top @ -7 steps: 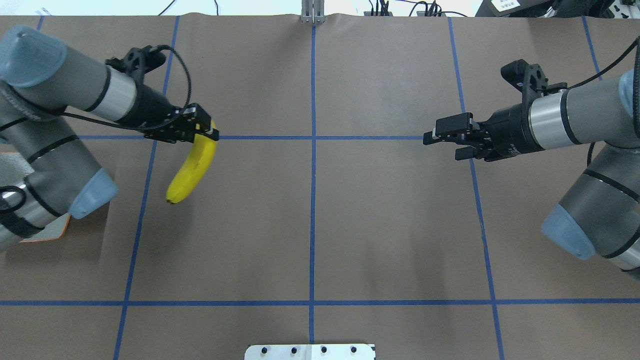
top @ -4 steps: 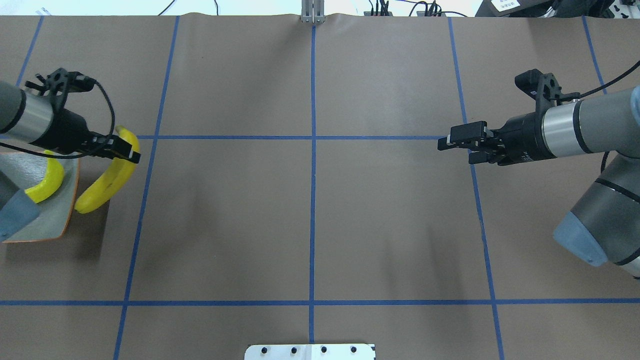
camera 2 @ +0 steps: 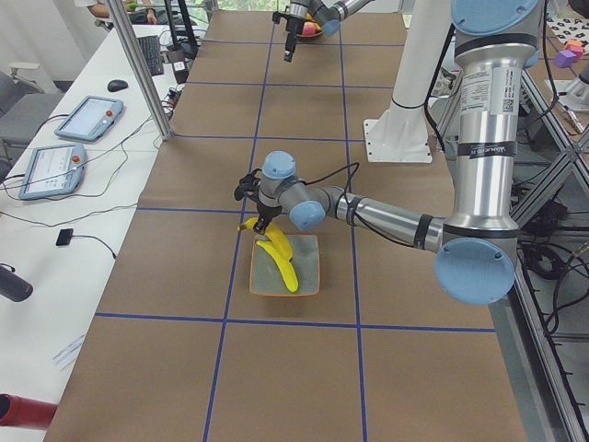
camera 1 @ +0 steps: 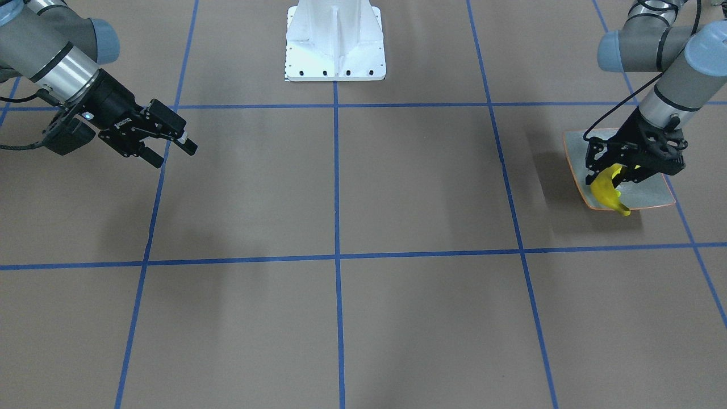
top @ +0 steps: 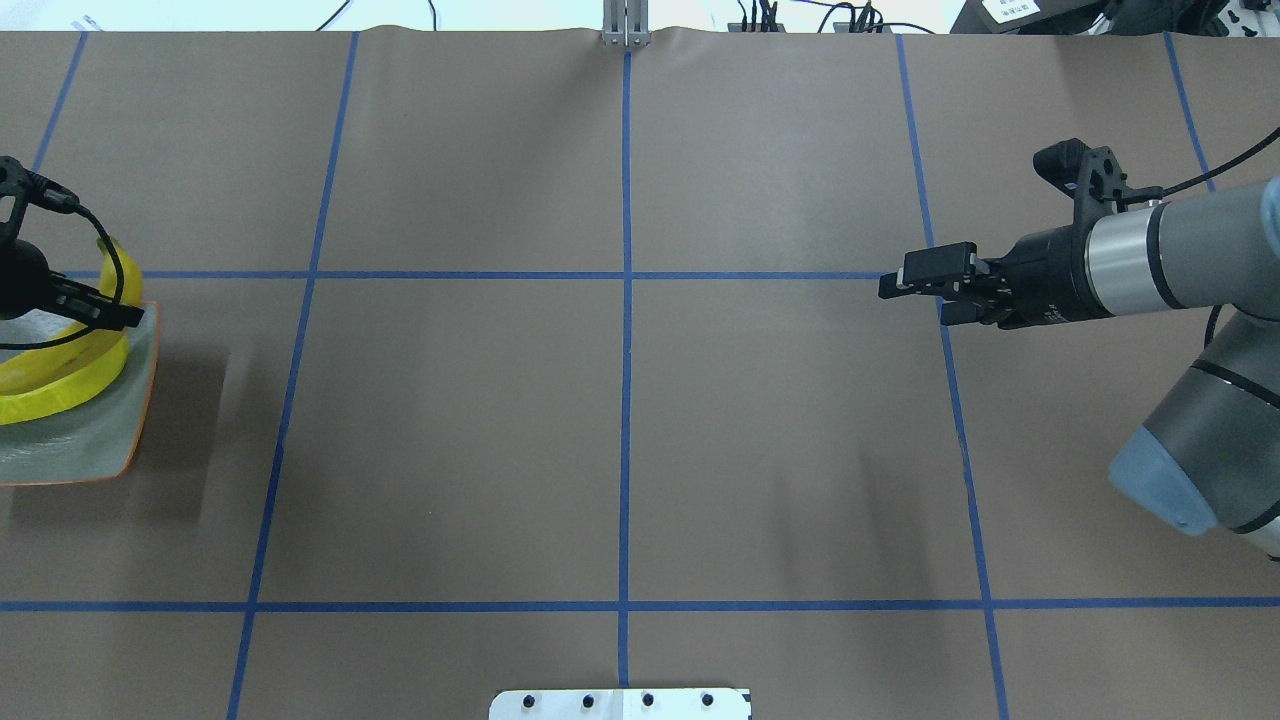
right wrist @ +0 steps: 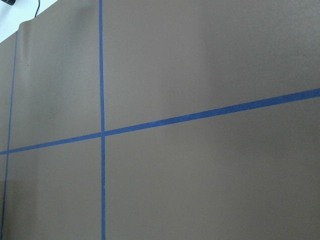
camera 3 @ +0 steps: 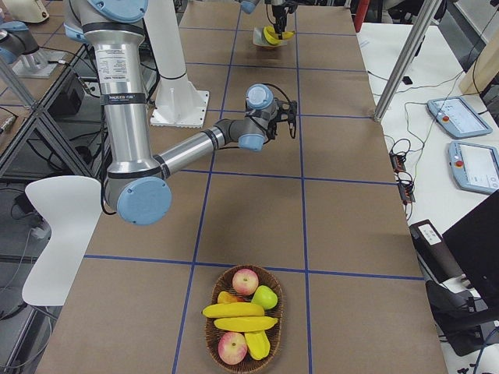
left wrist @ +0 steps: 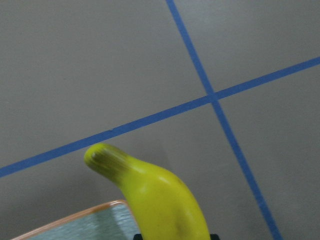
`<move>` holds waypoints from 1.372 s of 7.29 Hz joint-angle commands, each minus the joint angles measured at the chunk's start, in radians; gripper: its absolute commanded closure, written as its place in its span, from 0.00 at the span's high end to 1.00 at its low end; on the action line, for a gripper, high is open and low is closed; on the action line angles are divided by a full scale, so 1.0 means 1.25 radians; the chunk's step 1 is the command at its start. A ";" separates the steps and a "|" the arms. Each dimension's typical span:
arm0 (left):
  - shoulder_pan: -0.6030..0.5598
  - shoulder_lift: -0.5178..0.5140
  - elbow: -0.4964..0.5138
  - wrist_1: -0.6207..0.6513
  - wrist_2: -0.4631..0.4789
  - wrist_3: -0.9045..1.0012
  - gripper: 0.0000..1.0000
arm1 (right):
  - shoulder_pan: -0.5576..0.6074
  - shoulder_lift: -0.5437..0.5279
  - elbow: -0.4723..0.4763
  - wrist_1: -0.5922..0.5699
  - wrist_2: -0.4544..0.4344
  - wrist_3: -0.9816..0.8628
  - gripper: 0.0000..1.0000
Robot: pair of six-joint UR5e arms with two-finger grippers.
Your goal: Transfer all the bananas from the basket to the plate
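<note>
- A banana point(camera 1: 606, 190) is pinched near one end by the left pincer point(camera 1: 616, 170), over the plate point(camera 1: 653, 194).
- The right pincer point(camera 1: 175, 157) is spread, empty.
- Probably light, stiff, slick; mid-body grip's safer.

Brown table point(top: 780, 420) crossed by blue tape lines point(top: 626, 400)

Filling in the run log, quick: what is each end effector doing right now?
Left end effector: closed on a banana, over the plate.
Right end effector: open, holding nothing.

Printed labels on the robot's arms
</note>
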 commanded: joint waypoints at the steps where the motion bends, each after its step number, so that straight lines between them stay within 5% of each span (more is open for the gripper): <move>1: -0.012 0.032 -0.024 0.048 0.067 0.122 0.00 | 0.000 0.001 0.001 -0.001 -0.006 0.000 1.00; 7: -0.014 0.060 0.000 0.058 0.208 0.224 0.00 | -0.010 0.006 -0.013 0.000 -0.009 0.000 1.00; 10: 0.008 0.058 0.012 0.057 0.210 0.218 0.00 | -0.010 0.006 -0.013 0.000 -0.008 0.000 1.00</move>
